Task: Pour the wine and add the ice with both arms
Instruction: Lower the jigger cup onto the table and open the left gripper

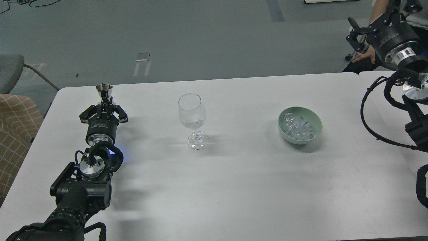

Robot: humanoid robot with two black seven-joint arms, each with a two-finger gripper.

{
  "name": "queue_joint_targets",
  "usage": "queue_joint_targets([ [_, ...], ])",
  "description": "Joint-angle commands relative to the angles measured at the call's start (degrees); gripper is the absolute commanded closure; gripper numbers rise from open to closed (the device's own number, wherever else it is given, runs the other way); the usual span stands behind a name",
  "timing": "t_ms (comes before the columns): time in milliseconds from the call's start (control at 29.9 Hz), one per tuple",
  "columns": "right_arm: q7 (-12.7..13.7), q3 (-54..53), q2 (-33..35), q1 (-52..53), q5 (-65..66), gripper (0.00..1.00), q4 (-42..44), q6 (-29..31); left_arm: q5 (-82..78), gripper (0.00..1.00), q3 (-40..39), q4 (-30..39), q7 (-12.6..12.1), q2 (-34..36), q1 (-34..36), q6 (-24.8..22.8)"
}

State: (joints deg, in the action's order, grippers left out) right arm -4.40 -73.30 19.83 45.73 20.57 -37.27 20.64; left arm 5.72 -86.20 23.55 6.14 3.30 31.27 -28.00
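Note:
A clear wine glass [191, 115] stands upright mid-table; a faint trace of clear wine [194, 124] seems to lie at the bottom of its bowl. Small clear ice cubes [297, 129] fill a pale green bowl [315, 119] to its right. My left gripper [104, 104] is at the table's far left, shut on the lower part of a small upright metal jigger [104, 89]. It is well left of the glass. My right gripper [355, 30] hangs high beyond the table's far right corner, fingers spread and empty, far from the bowl.
The white table [234, 187] has a second table edge butting against it at the right [384, 100]. A seated person's hand [364, 57] is behind my right gripper. A checked cushion [16, 127] and a grey chair [10, 70] stand to the left.

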Motion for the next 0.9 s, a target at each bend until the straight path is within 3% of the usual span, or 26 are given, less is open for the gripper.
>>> queue_joint_targets([
  [0, 0.0, 0.08, -0.06, 0.15, -0.01, 0.0, 0.0, 0.01, 0.79, 0.88, -0.02, 0.01, -0.07, 0.12, 0.1, 0.0],
  [134, 0.0, 0.08, 0.03, 0.24, -0.01, 0.0, 0.0, 0.01, 0.96, 0.84, 0.07, 0.01, -0.07, 0.13, 0.1, 0.0],
  [200, 0.0, 0.08, 0.12, 0.24, -0.01, 0.0, 0.0, 0.01, 0.96, 0.75, 0.07, 0.01, -0.16, 0.13, 0.1, 0.0],
  [868, 0.0, 0.17, 0.03, 0.5, -0.01, 0.0, -0.09, 0.01, 0.96, 0.7, 0.25, 0.01, -0.16, 0.13, 0.1, 0.0],
])
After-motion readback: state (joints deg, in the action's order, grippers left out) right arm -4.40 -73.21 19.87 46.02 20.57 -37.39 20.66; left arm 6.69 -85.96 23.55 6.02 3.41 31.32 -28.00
